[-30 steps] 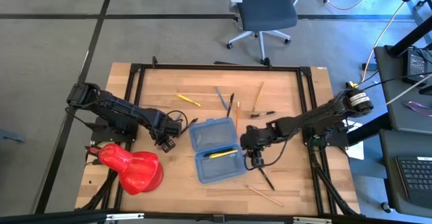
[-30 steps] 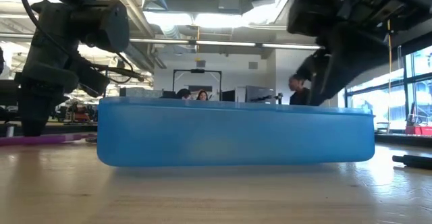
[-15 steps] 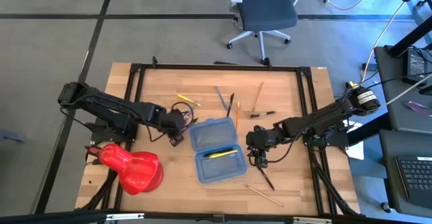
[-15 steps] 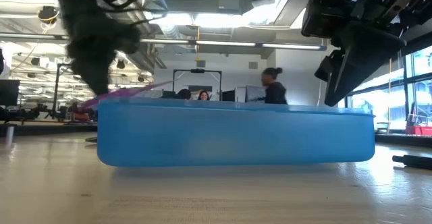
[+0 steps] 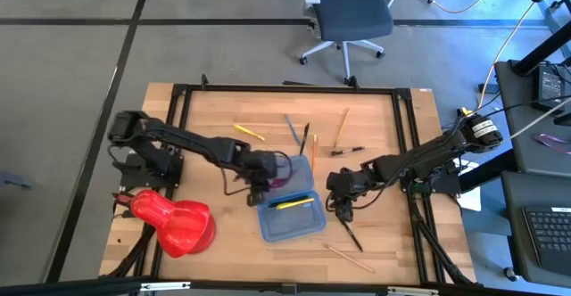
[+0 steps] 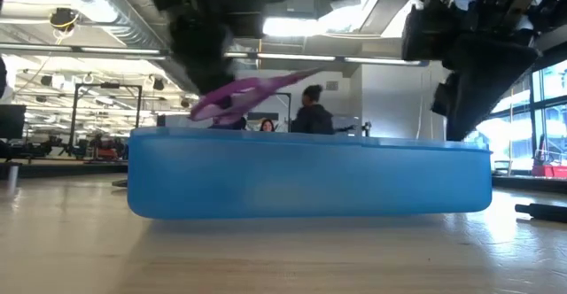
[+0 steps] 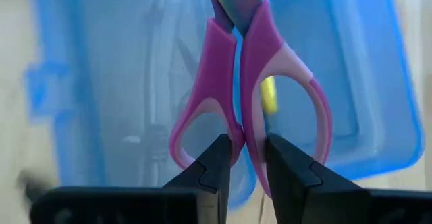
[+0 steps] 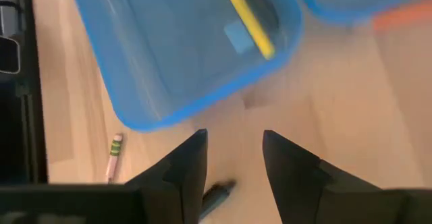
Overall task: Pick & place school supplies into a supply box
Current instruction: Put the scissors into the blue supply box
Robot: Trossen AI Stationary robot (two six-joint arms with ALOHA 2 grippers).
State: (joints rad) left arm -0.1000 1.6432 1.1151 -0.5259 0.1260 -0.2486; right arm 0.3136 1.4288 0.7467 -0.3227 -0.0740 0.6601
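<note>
Purple-handled scissors (image 7: 251, 92) in left end effector (image 7: 244, 158), seemingly above supply box (image 5: 287, 209).

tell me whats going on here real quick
The left gripper holds the purple-handled scissors above the open blue supply box, where a yellow pencil already lies. The right gripper hovers open and empty over the table beside the box. More pens and pencils wait on the table.

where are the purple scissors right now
The purple scissors are held in the left pincer, above the far half of the open blue supply box, left of the right pincer.
</note>
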